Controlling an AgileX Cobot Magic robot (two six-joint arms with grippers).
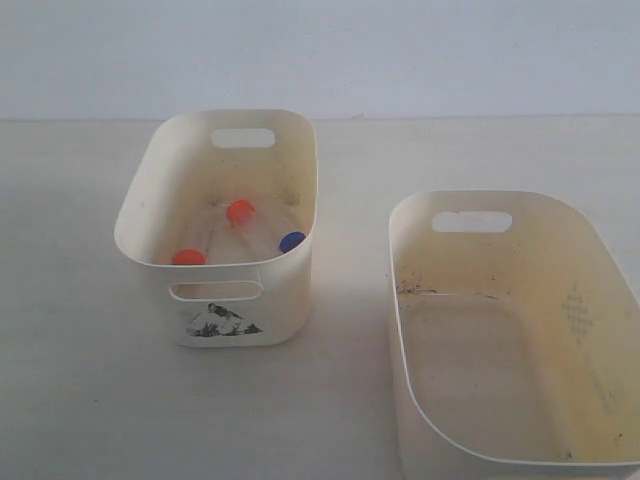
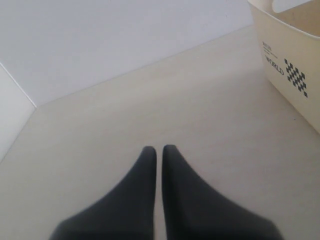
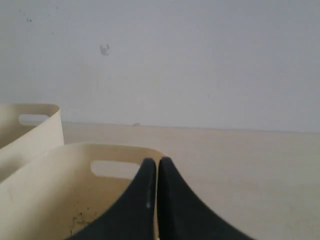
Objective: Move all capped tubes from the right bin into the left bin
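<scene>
The left bin (image 1: 243,307), smaller and with a dark sticker on its front, holds capped tubes. Two orange-red caps (image 1: 240,211) (image 1: 188,257) and one blue cap (image 1: 292,241) show; a fourth tube is not visible. No tube shows inside the right bin (image 1: 600,330), the wider one. Neither gripper appears in the exterior view. My left gripper (image 2: 157,148) is shut and empty above bare table. Also shut and empty, my right gripper (image 3: 157,160) hangs by the right bin's (image 3: 50,190) rim near its handle slot (image 3: 115,169).
The outer wall of a cream bin (image 2: 292,75) with a printed word and checker mark stands off to one side of the left gripper. The left bin (image 3: 30,125) shows beyond the right bin. A pale wall (image 1: 320,50) backs the table.
</scene>
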